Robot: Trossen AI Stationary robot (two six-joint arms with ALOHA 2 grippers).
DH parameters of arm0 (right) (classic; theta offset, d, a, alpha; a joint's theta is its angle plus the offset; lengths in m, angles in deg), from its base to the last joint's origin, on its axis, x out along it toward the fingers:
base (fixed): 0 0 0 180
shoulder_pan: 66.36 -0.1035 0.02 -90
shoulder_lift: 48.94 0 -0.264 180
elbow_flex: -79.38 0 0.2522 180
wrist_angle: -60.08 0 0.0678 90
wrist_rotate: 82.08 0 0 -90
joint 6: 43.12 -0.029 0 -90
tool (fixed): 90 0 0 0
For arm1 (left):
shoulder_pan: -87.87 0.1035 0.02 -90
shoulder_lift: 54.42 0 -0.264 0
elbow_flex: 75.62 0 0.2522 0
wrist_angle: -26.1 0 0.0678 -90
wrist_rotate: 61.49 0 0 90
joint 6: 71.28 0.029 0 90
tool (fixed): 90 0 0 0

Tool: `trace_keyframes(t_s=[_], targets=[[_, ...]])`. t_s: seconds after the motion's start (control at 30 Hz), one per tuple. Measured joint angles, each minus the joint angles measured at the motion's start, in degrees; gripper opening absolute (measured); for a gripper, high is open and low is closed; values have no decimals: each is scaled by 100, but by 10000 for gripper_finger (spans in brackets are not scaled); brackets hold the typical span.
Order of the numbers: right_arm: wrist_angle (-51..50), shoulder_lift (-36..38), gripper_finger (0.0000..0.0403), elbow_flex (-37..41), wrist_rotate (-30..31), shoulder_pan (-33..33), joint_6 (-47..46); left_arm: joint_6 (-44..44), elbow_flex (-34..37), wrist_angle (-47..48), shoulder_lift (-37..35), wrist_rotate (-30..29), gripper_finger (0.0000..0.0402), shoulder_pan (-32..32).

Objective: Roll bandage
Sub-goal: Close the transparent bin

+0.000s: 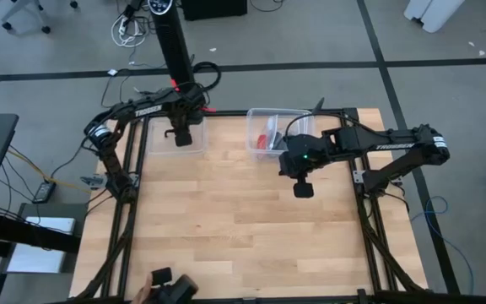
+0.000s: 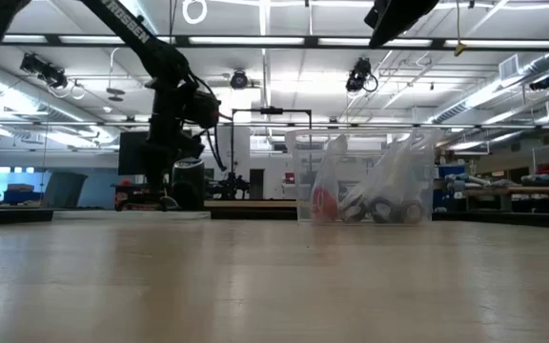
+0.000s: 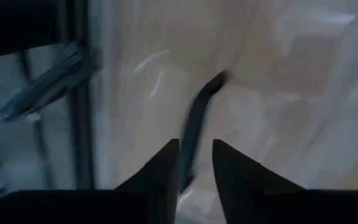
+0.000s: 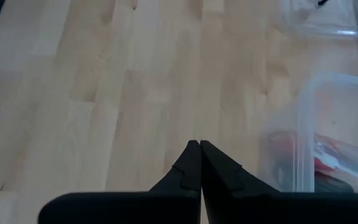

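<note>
At the bench's far edge, right clear bin (image 1: pixel 256 127): bandage (image 1: pixel 267 140) inside, red | right gripper (image 1: pixel 303 189): just beside that bin, fingers closed, empty | left gripper (image 1: pixel 182 138): over left clear bin (image 1: pixel 154 139), fingers slightly parted, gripping nothing

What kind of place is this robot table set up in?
Probably a robotics lab or workshop: the wooden table stands on a bare grey floor with loose cables, and the low view shows an open hall with ceiling strip lights and workbenches.

Two bins (image 1: pixel 272 135) (image 1: pixel 175 135) at table (image 1: pixel 234 228) far edge; bandage (image 1: pixel 268 140) in right bin, bag (image 2: pixel 370 186) too.
</note>
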Motion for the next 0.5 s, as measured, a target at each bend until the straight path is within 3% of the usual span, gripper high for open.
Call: trace_keyframes(t_s=[0.2, 0.5], targets=[[96, 5, 0, 22, -53, -3, 133, 430, -4, -70, 241, -272, 140, 144], [102, 5, 0, 22, -53, -3, 146, 555, -2, -83, 461, 101, 147, 370]])
